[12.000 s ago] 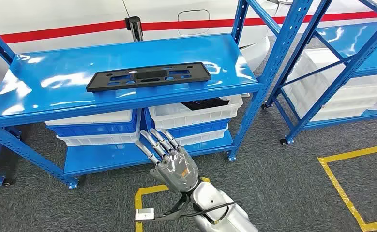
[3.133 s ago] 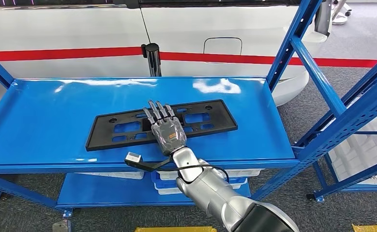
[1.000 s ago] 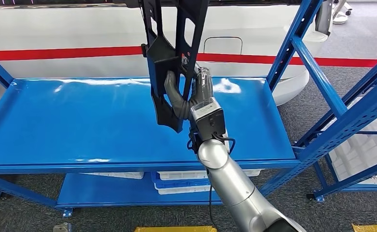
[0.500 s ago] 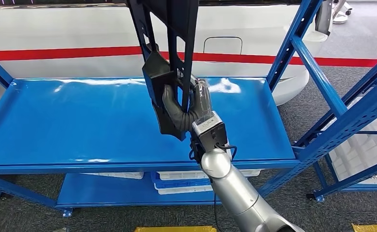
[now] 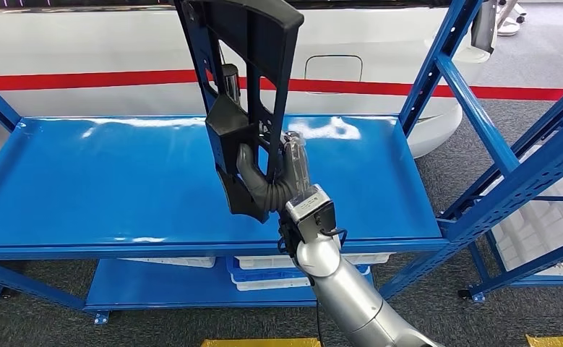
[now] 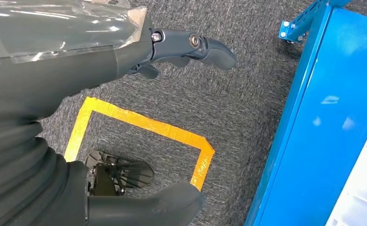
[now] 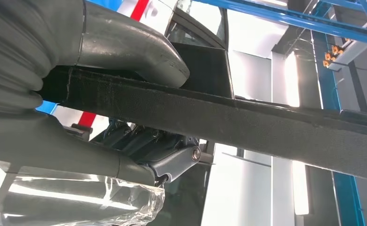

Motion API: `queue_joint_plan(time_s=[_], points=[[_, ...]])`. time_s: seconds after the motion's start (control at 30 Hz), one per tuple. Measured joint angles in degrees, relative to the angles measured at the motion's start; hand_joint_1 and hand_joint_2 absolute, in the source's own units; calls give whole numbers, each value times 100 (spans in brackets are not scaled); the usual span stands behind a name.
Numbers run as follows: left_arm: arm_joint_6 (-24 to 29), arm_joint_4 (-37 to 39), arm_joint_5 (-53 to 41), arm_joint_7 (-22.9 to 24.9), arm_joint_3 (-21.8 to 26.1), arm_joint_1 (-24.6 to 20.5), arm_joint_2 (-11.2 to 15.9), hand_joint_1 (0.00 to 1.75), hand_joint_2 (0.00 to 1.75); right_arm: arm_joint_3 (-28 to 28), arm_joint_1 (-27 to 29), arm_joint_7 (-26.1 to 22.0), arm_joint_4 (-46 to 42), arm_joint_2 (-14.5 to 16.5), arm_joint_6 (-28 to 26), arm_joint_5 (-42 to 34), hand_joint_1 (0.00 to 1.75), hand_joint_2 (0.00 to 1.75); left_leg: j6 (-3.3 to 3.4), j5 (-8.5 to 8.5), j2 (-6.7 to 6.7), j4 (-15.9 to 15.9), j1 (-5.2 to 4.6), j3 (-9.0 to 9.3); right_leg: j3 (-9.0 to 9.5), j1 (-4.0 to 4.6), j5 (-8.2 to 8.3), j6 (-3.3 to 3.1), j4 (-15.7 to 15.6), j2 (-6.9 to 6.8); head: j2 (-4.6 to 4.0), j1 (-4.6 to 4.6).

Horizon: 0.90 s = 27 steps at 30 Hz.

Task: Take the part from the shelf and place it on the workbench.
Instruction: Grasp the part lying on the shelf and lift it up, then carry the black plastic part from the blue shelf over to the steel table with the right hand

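Part [image 5: 242, 79] upright in right hand [image 5: 278, 181], above shelf [image 5: 83, 188].

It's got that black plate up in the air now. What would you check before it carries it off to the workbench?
1. Right hand grips the black part: ok.
2. Part lifted off the blue shelf: ok.
3. Fingers wrapped around the part's bar: ok.
4. Part's top end clear of anything overhead: cannot tell, it runs past the picture's edge.
5. Left hand holds nothing, over the floor: ok.
6. Workbench free: cannot tell.
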Motion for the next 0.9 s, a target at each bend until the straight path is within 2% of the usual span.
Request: queue_joint_plan(time_s=[0.17, 0.23, 0.3, 0.33, 0.37, 0.43, 0.47, 0.5, 0.53, 0.57, 0.6, 0.63, 0.67, 0.73, 0.8, 0.83, 0.87, 0.9], points=[[-12, 0, 0, 24, 9, -2, 31, 0, 175, 27, 33, -61, -53, 0, -75, 63, 175, 175, 47, -28, 0, 29, -32, -4, -2, -54, -2, 46, -4, 0, 0, 0], [-11, 0, -1, 24, 10, -5, 39, 0, 175, 31, 44, -60, -103, 0, -97, 110, 175, 175, 87, -24, 0, 47, -44, -10, 3, -71, 15, 91, -11, 1, 0, -1], [-7, 0, -2, 28, 11, -15, 40, 0, 175, 33, 47, -59, -151, -2, -111, 144, 175, 175, 163, 30, 15, -9, -25, 7, -12, -72, -12, 126, 18, -1, 1, -1], [-3, 0, -2, 31, 11, -23, 37, 0, 175, 35, 46, -59, -175, -6, -115, 162, 175, 175, 206, 62, 25, -50, -13, 15, -68, -63, -102, 106, 139, -3, 1, 3], [-1, 0, -2, 33, 11, -29, 35, 0, 175, 38, 48, -58, -194, -12, -118, 178, 175, 175, 245, 93, 37, -87, -1, 19, -178, -54, -253, 69, 388, -5, 1, 9], [2, 0, -2, 34, 11, -35, 33, 0, 175, 47, 63, -57, -210, -33, -118, 197, 175, 175, 281, 122, 48, -101, -8, -6, -525, -37, -630, -11, 1175, -5, 0, 19], [1, 0, -2, 34, 12, -35, 33, 0, 175, 50, 78, -55, -211, -47, -118, 204, 175, 175, 283, 134, 49, -100, -16, -23, -685, -29, -763, -17, 1546, -4, 0, 21], [-1, 0, -4, 34, 13, -35, 32, 0, 175, 52, 92, -52, -211, -62, -118, 213, 175, 175, 278, 147, 48, -99, -24, -39, -770, -21, -814, -1, 1754, -3, 0, 21], [-5, 0, -7, 34, 13, -35, 32, 0, 175, 53, 102, -48, -211, -75, -119, 232, 175, 175, 266, 162, 44, -96, -29, -55, -744, -13, -770, 33, 1740, -3, 0, 22], [-10, 0, -10, 34, 13, -37, 31, 0, 175, 55, 104, -43, -212, -85, -121, 256, 175, 175, 251, 176, 40, -91, -31, -69, -594, -13, -639, 75, 1472, -4, 0, 23], [-19, 0, -14, 34, 12, -40, 31, 0, 175, 58, 103, -39, -213, -90, -124, 279, 175, 175, 231, 188, 35, -82, -29, -80, -369, -17, -478, 109, 1061, -5, 0, 23], [-30, 0, -17, 35, 11, -45, 31, 0, 175, 62, 99, -34, -215, -95, -130, 298, 175, 175, 206, 199, 32, -63, -34, -99, -135, -16, -336, 114, 639, -2, 0, 22], [-39, 0, -23, 36, 11, -53, 32, 0, 175, 65, 97, -27, -217, -97, -138, 311, 175, 175, 175, 214, 28, -45, -39, -120, 20, -5, -225, 95, 350, 8, 0, 19], [-57, 0, -48, 42, 11, -69, 38, 0, 175, 68, 90, -5, -221, -99, -167, 322, 175, 175, 106, 245, 20, -3, -50, -172, 92, 18, -147, 10, 140, 32, 1, 9], [-63, 0, -72, 51, 9, -74, 45, 0, 175, 68, 82, 21, -222, -97, -198, 332, 175, 175, 31, 273, 11, 14, -28, -221, 22, 0, -98, -83, 127, 38, 1, 4], [-64, 0, -75, 57, 9, -74, 45, 0, 175, 69, 79, 34, -223, -95, -206, 337, 175, 175, -8, 219, 13, 52, -10, -262, -13, -15, -61, -143, 122, 36, 1, -2], [-66, 0, -78, 62, 9, -76, 46, 0, 175, 69, 77, 40, -223, -91, -210, 342, 175, 175, -50, 57, 19, 206, 7, -339, -53, -30, -14, -211, 112, 29, 1, -4], [-68, 0, -78, 67, 9, -77, 48, 0, 175, 69, 74, 44, -224, -86, -211, 344, 175, 175, -84, -176, 26, 461, 22, -441, -97, -38, 31, -267, 106, 21, 1, -9]])
